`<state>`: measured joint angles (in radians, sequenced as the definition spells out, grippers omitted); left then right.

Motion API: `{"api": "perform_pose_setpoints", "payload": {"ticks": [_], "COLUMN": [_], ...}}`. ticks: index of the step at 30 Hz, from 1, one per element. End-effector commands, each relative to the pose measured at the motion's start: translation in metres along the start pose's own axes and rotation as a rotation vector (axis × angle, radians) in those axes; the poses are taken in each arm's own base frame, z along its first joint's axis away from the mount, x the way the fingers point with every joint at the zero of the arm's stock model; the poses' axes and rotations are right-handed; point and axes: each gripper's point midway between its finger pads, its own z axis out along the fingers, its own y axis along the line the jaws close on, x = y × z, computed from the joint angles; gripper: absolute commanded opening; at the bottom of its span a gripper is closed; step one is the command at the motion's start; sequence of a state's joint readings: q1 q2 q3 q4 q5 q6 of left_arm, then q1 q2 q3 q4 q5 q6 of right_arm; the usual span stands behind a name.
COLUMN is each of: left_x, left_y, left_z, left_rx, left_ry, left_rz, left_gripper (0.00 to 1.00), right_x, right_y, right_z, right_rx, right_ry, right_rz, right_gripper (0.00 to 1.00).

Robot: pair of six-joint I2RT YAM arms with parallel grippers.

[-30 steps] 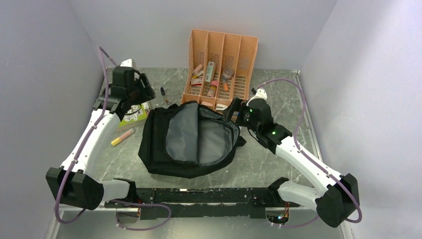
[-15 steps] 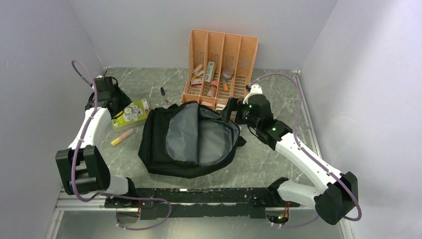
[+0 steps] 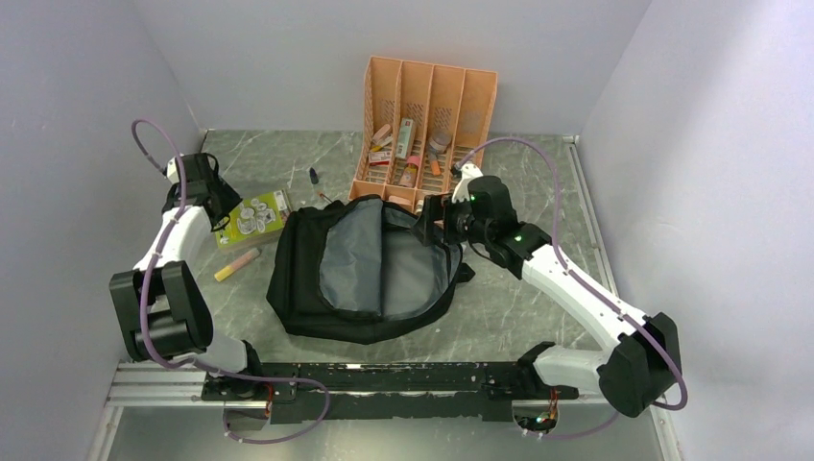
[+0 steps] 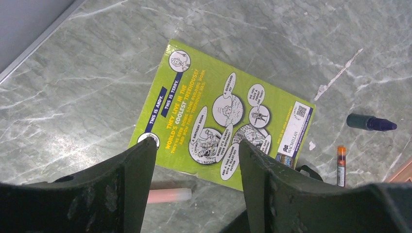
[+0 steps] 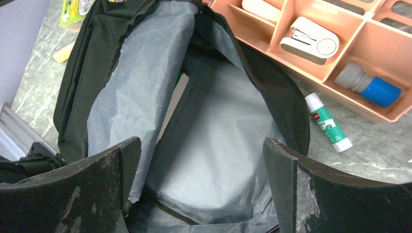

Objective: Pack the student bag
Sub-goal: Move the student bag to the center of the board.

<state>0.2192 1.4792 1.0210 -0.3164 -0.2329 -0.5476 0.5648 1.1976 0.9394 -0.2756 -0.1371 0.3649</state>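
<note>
The student bag [image 3: 365, 269] is a black backpack lying flat mid-table, its top unzipped and its grey lining [image 5: 209, 145] showing. My right gripper [image 3: 427, 219] hangs open over the bag's far right rim; in the right wrist view its jaws [image 5: 201, 143] stand wide apart above the lining with nothing between them. My left gripper [image 3: 223, 206] is at the far left, open and empty, above the left end of a green comic book [image 4: 223, 111] that lies flat on the table [image 3: 251, 216].
An orange file organiser [image 3: 427, 125] holding small supplies stands behind the bag. A glue stick [image 5: 328, 122] lies beside it. A pink and yellow highlighter [image 3: 237, 263], a dark marker [image 4: 370, 123] and an orange-capped pen [image 4: 341, 166] lie near the book. Walls close in left and right.
The left arm has folded back to the left and its gripper now sits low over the green book. The right gripper has shifted left over the bag's opening.
</note>
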Motion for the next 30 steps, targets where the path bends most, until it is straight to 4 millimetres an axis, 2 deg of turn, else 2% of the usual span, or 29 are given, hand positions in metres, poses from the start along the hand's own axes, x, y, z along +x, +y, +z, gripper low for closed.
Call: {"api": "perform_pose_setpoints", "payload": {"ticks": [1,6,10,13,16,19,22,25,30], "left_x": [-0.001,0.03,0.052,0.07,0.084,0.09,0.089,0.088,0.099], "left_y": [-0.003,0.006,-0.005,-0.017,-0.025,-0.03,-0.026,-0.017,-0.024], "left_z": [0.007,0.014,0.014,0.003,-0.011,-0.023,-0.031,-0.034,-0.035], "left_rx": [0.014,0.027,0.1,0.161,0.203,0.235,0.228,0.18,0.221], "left_ry": [-0.001,0.04,0.101,0.128,0.145,0.152,0.145,0.146,0.202], "left_rz": [0.007,-0.014,-0.036,-0.03,-0.018,0.005,0.018,0.026,0.033], "left_gripper": [0.68,0.68,0.66,0.66,0.65,0.65,0.66,0.66,0.65], "right_x": [0.005,0.018,0.023,0.022,0.021,0.022,0.028,0.032,0.043], "right_y": [0.009,0.015,0.013,0.012,0.018,0.031,0.04,0.044,0.05], "right_z": [0.0,0.004,0.005,0.005,0.007,0.014,0.027,0.041,0.073], "right_rx": [-0.056,-0.105,-0.103,-0.092,-0.119,-0.185,-0.209,-0.197,-0.191], "right_ry": [0.038,0.077,0.084,0.079,0.071,0.08,0.105,0.115,0.161], "right_rz": [-0.012,0.013,0.022,0.029,0.07,0.125,0.163,0.177,0.2], "right_gripper": [1.0,1.0,1.0,1.0,1.0,1.0,1.0,1.0,1.0]}}
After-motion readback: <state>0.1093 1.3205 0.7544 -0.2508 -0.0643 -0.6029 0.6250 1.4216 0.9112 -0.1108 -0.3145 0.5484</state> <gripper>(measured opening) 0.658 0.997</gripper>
